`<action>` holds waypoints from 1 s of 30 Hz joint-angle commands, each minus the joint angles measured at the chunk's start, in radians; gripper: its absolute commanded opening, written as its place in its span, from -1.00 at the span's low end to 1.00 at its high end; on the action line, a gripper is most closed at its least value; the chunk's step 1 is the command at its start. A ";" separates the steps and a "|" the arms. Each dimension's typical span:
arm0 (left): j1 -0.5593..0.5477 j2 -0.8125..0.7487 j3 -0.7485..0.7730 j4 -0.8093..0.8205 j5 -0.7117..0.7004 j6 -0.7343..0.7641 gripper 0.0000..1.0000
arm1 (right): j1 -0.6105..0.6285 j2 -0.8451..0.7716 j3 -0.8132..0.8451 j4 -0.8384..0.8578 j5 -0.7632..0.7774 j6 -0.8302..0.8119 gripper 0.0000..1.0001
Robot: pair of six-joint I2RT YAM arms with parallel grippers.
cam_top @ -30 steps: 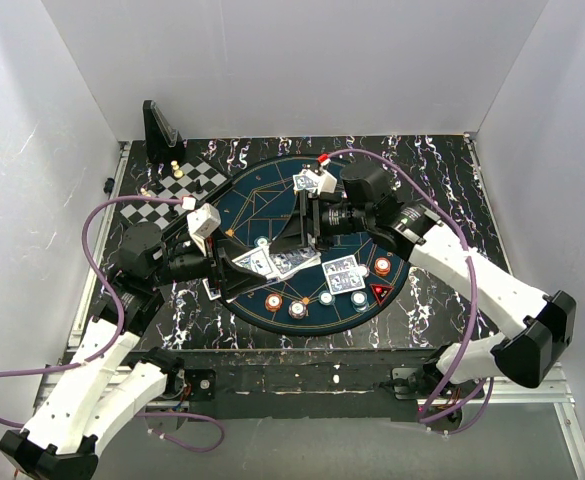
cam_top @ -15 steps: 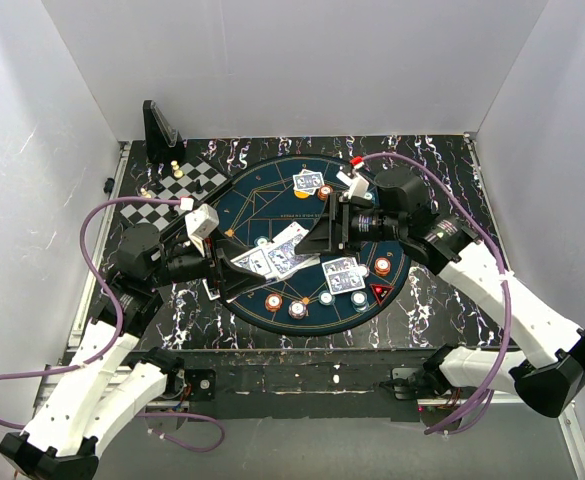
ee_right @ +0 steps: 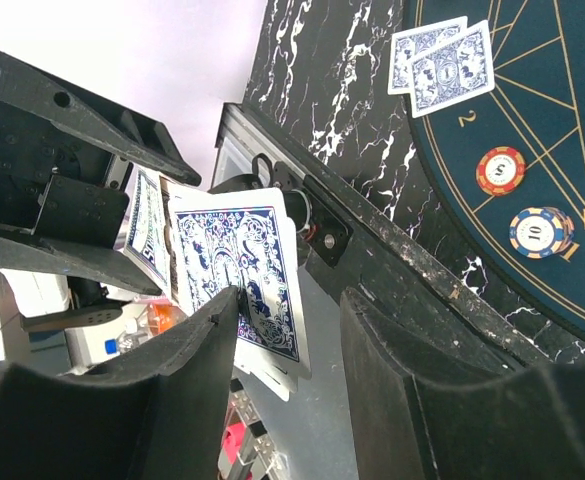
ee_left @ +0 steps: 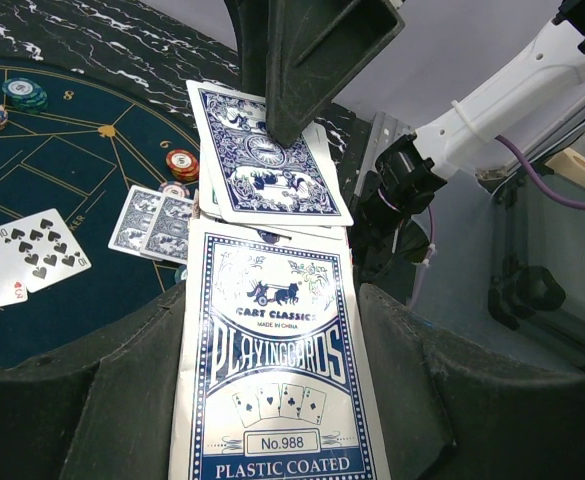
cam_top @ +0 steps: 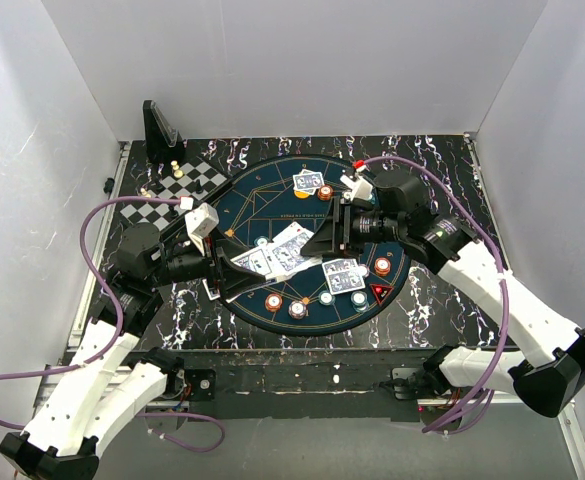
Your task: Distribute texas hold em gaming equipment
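The left gripper [ee_left: 272,300] is clamped on a blue-and-white card box [ee_left: 277,390], which lies lengthwise between its fingers with blue-backed cards poking from its far end. The right gripper [ee_right: 290,310] faces it, jaws spread around the top card [ee_left: 267,160], one finger over the card's back. Beyond and left of the left gripper, a face-down pair [ee_left: 152,222], face-up cards [ee_left: 22,262] and chips [ee_left: 181,162] lie on the dark blue mat [ee_left: 62,180].

- Top view: bright, even, diffuse light off the white walls [cam_top: 62,150]; only soft shadows on the dark worktop [cam_top: 442,170].
- Left wrist view: print on the card box [ee_left: 272,400] is crisp; the left hand's fingers [ee_left: 72,400] are dark and featureless, and the far background is soft.
- Right wrist view: pale background washed out at upper left; the right hand's fingers [ee_right: 102,420] are near-black and slightly blurred.
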 commanded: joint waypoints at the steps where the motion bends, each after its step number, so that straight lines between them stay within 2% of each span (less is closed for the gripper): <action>1: 0.007 -0.010 0.008 0.047 0.016 -0.013 -1.00 | -0.018 -0.017 0.058 -0.011 0.022 -0.025 0.01; 11: 0.007 -0.018 0.001 0.055 0.017 -0.023 -1.00 | -0.030 0.001 0.142 -0.021 0.025 -0.036 -0.14; 30: 0.011 -0.024 -0.009 0.064 0.019 -0.033 -1.00 | -0.030 0.010 0.225 -0.159 0.123 -0.130 -0.24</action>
